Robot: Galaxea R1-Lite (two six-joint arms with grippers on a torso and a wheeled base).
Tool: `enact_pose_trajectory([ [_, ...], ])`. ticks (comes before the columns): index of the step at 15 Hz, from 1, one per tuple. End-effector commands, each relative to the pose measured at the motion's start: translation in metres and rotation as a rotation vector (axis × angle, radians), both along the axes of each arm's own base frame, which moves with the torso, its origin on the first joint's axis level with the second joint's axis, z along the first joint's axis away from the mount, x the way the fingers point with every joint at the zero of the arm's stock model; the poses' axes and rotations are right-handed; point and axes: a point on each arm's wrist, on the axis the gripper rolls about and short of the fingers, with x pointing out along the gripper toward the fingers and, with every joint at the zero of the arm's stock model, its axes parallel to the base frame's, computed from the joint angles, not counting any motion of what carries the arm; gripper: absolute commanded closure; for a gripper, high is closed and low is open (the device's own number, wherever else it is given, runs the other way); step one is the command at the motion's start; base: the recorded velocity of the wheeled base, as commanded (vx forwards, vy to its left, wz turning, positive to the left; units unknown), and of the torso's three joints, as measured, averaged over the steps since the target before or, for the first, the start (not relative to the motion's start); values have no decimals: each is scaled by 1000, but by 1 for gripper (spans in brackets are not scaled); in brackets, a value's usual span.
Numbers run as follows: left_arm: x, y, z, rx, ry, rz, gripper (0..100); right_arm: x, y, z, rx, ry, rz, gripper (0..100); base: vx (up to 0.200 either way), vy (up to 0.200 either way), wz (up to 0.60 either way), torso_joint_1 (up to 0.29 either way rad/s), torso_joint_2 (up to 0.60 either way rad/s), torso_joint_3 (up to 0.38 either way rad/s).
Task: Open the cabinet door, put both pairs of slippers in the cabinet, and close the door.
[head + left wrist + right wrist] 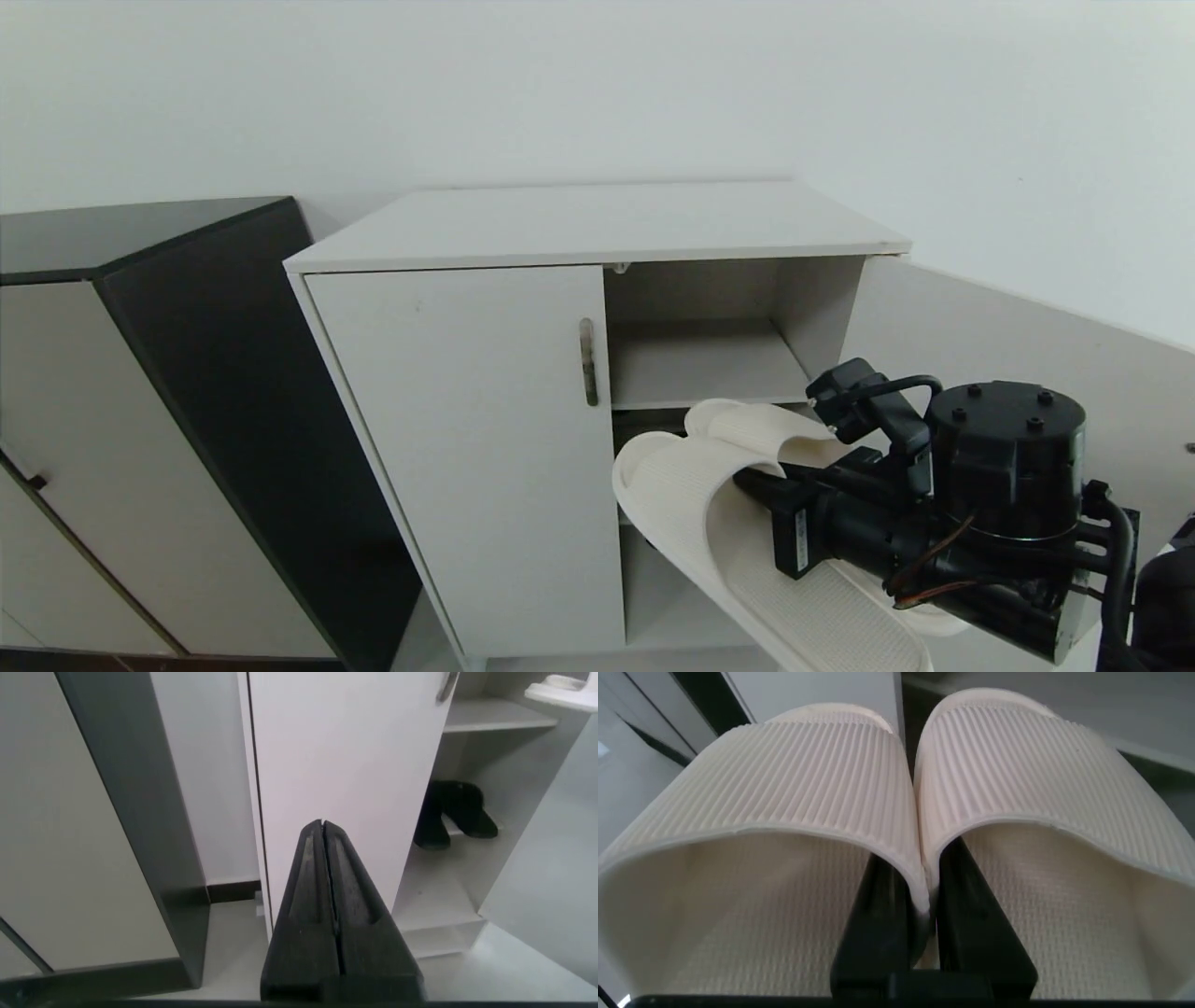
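Now the right claw [920, 905] is clamped on the cream slippers [691, 504], pinching their two inner strap edges together. The pair hangs with its toes at the mouth of the cabinet [597, 224], whose right half stands open, just below the upper shelf [700, 369]. Over on the other side, the left claw [322, 831] is pressed tight with nothing in it, in front of the closed left door [467, 439], and inside the black slippers [455, 812] sit on a lower shelf [444, 891].
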Motion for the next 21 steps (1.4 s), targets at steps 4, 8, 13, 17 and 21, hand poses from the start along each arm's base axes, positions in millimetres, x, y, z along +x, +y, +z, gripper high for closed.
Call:
enact_pose_trajectory([
  [4, 0, 0, 0, 1, 1, 0, 100, 1, 1, -7, -15, 13, 1, 100, 0, 0, 0, -101, 447, 348],
  [8, 0, 0, 0, 1, 1, 0, 100, 9, 7, -17, -96, -30, -55, 100, 0, 0, 0, -44, 394, 348],
  [13, 0, 0, 0, 1, 1, 1, 100, 14, 53, 32, -85, -10, -363, 100, 0, 0, 0, -3, 51, 42],
  [17, 0, 0, 0, 3, 1, 0, 100, 24, 72, 64, -35, -49, -552, 100, 0, 0, 0, 0, 0, 0],
  [21, 0, 0, 0, 3, 1, 0, 100, 37, 71, 52, -64, -38, -586, 100, 0, 0, 0, 0, 0, 0],
])
